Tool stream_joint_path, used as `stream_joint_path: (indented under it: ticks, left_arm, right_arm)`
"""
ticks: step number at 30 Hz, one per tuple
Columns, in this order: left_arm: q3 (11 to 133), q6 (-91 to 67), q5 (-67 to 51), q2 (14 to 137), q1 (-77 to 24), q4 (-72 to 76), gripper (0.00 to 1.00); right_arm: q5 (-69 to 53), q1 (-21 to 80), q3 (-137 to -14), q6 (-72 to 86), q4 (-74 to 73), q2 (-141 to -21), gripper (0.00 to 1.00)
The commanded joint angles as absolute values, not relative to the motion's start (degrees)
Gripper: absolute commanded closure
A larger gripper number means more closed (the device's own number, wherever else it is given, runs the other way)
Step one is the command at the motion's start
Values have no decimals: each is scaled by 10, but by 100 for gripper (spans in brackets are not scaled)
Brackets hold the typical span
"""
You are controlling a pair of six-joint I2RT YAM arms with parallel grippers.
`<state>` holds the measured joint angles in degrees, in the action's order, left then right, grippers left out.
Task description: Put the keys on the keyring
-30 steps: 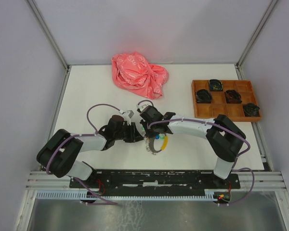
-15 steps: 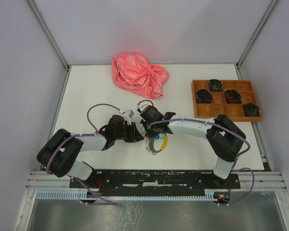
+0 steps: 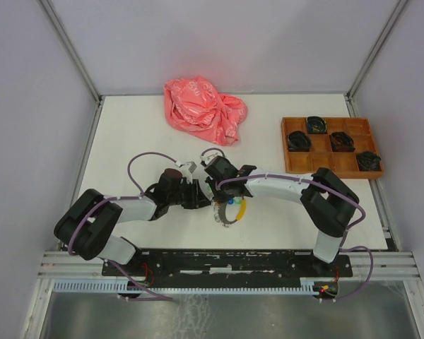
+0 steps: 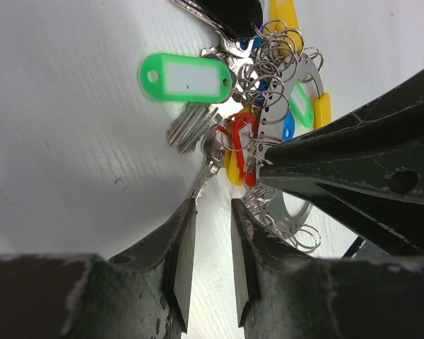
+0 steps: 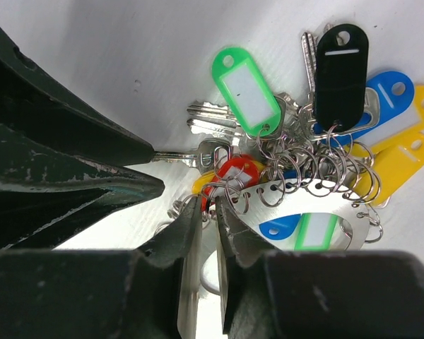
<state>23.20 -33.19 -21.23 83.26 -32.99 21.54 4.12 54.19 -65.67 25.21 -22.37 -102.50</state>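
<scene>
The two arms meet low over the middle of the white table (image 3: 127,141), with the key bunch lying right under their tips.

The left claw (image 4: 212,205) stands narrow. Its fingers (image 4: 185,254) are a slim gap apart, and only bare table shows between them. The red-tagged key (image 4: 207,168) lies flat on the table just ahead of this claw, its blade pointing back at it. The blade tip ends against the tip of one finger rather than in the gap. The key's red tag (image 4: 244,141) sits further on, tucked among yellow tags and wire loops.

The right claw (image 5: 208,205) comes in from the opposite side, almost closed. Its tips are pushed into the tangle just below the red tag, and a strand of ring wire runs into the slit. I cannot tell whether it is really pinched.

The green-tagged key (image 5: 210,116) lies on the table beyond the red one, further from both claws. Its green tag (image 5: 244,89) fans out away from the bunch, and neither claw touches it.

The keyring (image 5: 268,195), a curved silver plate with holes and many small rings, lies beside the right claw. On it hang a black tag (image 5: 341,67), a blue tag (image 5: 386,95) and a yellow tag (image 5: 403,161).

A pink bag (image 3: 203,109) sits at the far edge, and a wooden tray (image 3: 359,127) is off to the right, well apart.
</scene>
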Motion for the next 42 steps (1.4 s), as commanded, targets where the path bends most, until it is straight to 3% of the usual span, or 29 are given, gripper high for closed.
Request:
stream_joint_path:
  ticks: [1,7,17,28,35,42]
  left_arm:
    - [240,-356,-213,827,-332,243,67]
    - [239,-357,-213,825,-332,243,67]
    - [237,-362,-211,811,-328,249,68]
    - [247,-388,-258,788,-302,302,63]
    - [231,-370,-270,722,-276,318,62]
    - [276,-354,-288,734,-273,318,62]
  right_arm:
    - [47,546,-684,248,-218,-1037,80]
    - [57,550,-683,245,-220,-1042,82]
    - [60,549,-655,182,-177,-986,99]
    - [-58,526,-517,113,34,-899,99]
    - [-150,467,-422,79,206,-840,99]
    - [-239,422,-373,28,342,-811,99]
